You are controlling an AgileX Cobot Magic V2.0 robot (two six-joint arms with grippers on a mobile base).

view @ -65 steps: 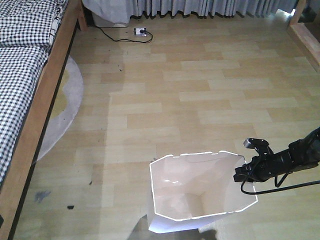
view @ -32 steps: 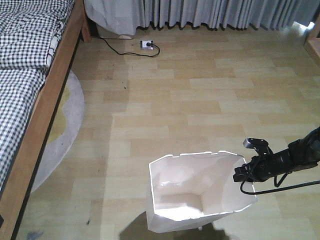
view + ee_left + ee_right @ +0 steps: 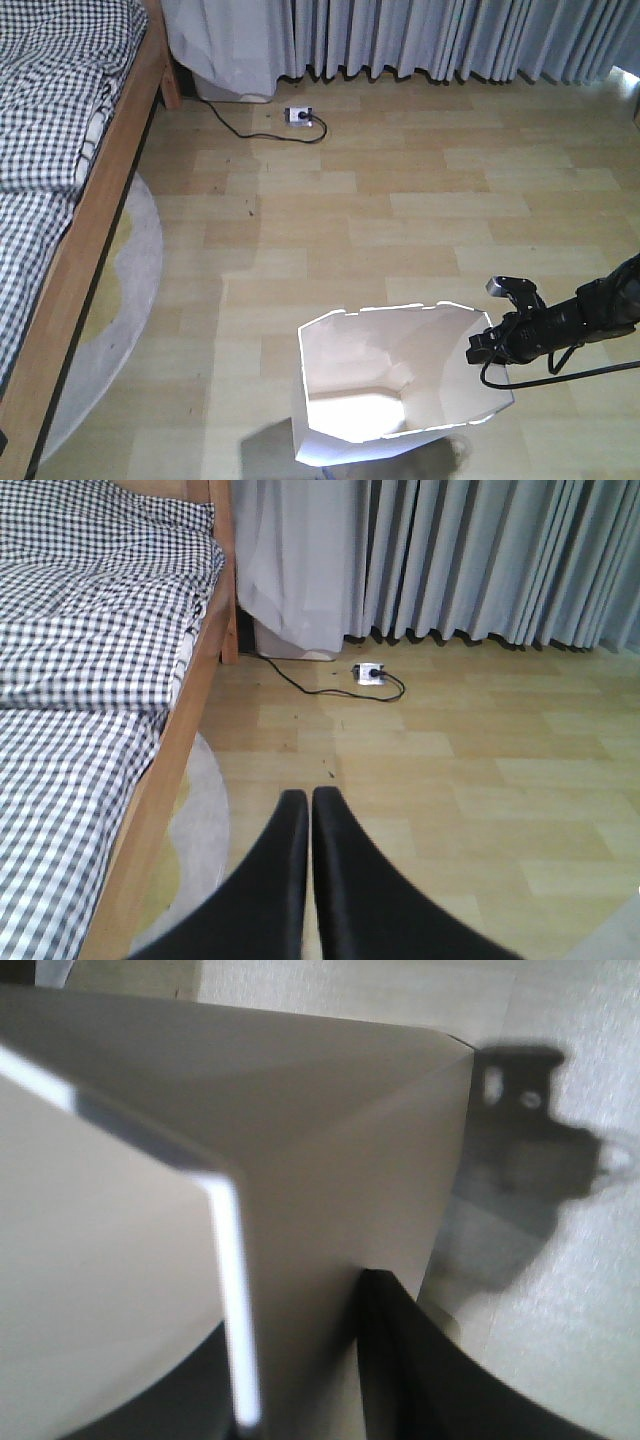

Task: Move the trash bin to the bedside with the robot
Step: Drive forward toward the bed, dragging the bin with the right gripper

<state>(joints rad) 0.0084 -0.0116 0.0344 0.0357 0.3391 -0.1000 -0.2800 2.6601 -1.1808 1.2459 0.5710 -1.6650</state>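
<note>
The white trash bin [image 3: 400,390] with its angular rim sits low in the front view, a dark shadow on the floor under it. My right gripper [image 3: 483,350] is shut on the bin's right rim. In the right wrist view one black finger [image 3: 390,1340] lies against the outside of the bin wall [image 3: 330,1160], and the other is inside. The bed [image 3: 60,150], with checked bedding and a light wooden frame, runs along the left, well apart from the bin. My left gripper [image 3: 309,798] is shut on nothing and points at the floor beside the bed [image 3: 90,660].
A round grey rug [image 3: 110,330] lies partly under the bed frame. A white power strip [image 3: 298,116] with a black cable lies on the wooden floor near the grey curtains [image 3: 450,40]. A black cable trails from the right arm.
The floor, power strip and bed have slid down and toward me in the front view, and more of the curtains now shows. The bin and right gripper keep their place in the frame.
</note>
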